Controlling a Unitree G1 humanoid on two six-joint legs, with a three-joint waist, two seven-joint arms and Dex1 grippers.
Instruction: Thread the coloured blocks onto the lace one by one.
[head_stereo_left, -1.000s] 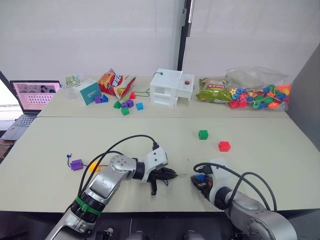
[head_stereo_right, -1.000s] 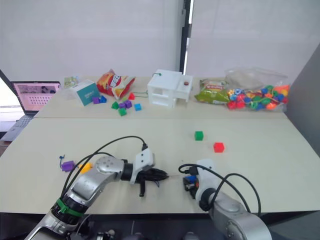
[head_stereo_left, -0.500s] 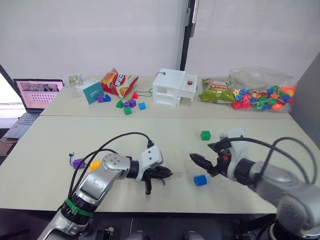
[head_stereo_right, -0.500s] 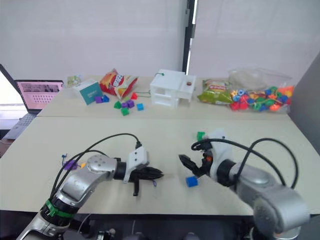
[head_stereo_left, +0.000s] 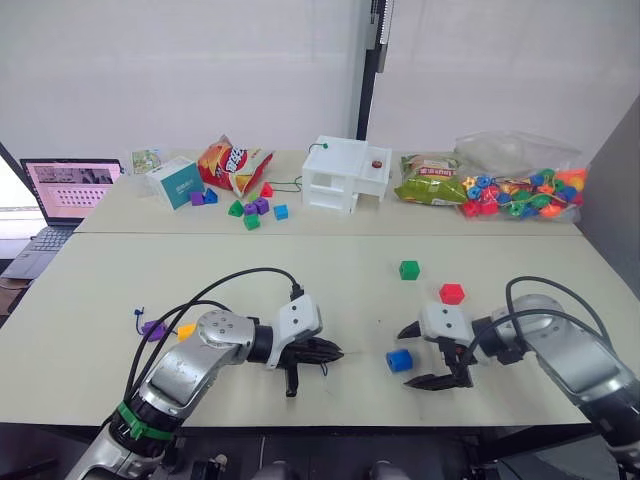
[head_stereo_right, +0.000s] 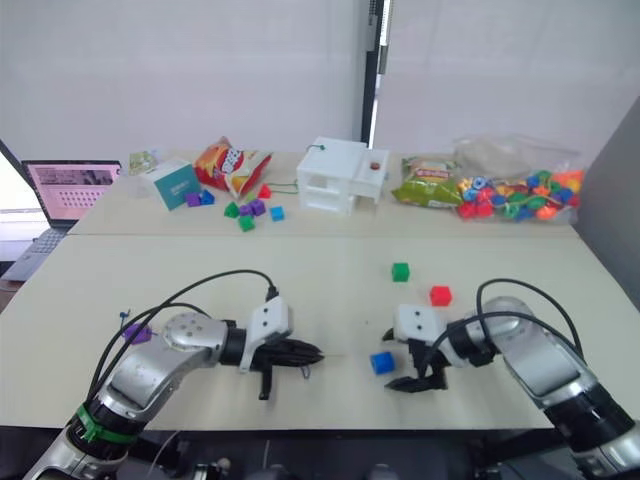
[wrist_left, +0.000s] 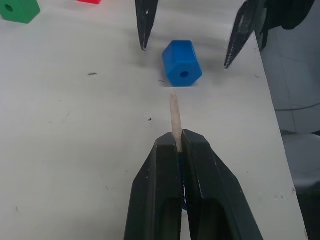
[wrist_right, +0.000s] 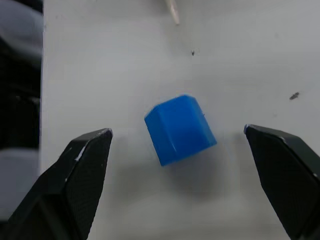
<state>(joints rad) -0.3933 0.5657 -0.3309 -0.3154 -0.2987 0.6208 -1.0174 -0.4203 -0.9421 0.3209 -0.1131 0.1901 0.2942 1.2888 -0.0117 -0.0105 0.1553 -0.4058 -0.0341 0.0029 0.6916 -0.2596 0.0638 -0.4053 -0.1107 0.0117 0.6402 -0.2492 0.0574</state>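
Between my right gripper's (wrist_right: 175, 165) wide-open fingers lay the blue block (wrist_right: 180, 129); wrist view showed my left gripper (wrist_left: 181, 142) clamping the lace's (wrist_left: 174, 120) pale tip, aimed at the block's hole.

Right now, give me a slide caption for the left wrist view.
Left gripper pinches the lace's pale tip, aimed at the blue block's hole, right gripper open around it.
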